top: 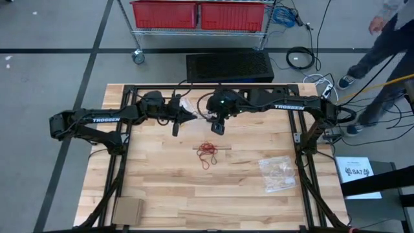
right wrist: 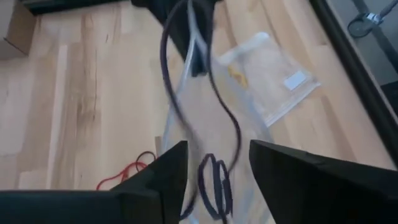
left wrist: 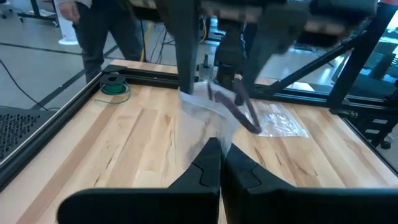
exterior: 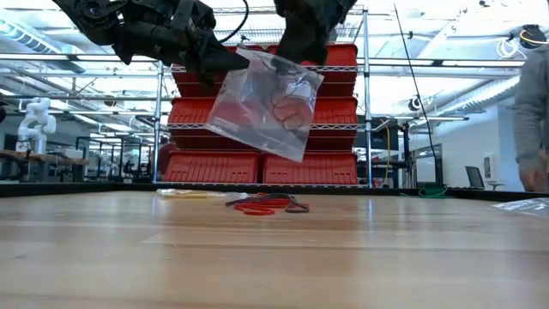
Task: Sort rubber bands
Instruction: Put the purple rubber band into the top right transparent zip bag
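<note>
**Clear bag held aloft over scattered bands**

Hard to read in the high view: the clear bag (top: 188, 105) almost vanishes against the wood between the two wrists. Plainer in the low view, a crinkled, glossy film pouch hanging tilted above the surface, one upper corner pinched by the left gripper (exterior: 230, 60), jaws shut tight on the film. Inside the bag, a few dark rubber bands (exterior: 290, 107) as thin loops; exact count not readable. Blurred in both wrist views, the bag edge and a dark loop smeared across the frame.

Right gripper (right wrist: 217, 163) just above the bag's upper edge, jaws parted with a clear gap, a dark loop dangling between and past them; whether the pads touch it cannot be told. Gripper body cut off by the frame's top in the low view.

On the pale wooden plank surface (top: 155, 175), a small heap of red bands (top: 207, 151) with a few dark ones, thin and tangled, spread slightly along the surface's width, under the raised bag. At the back, left of centre, a second clear bag (top: 279, 173) lying flat, holding yellowish-tan bands. Brown cardboard box (top: 127, 210) at the near left corner. Red bins (exterior: 257, 167) on a wire rack behind.
</note>
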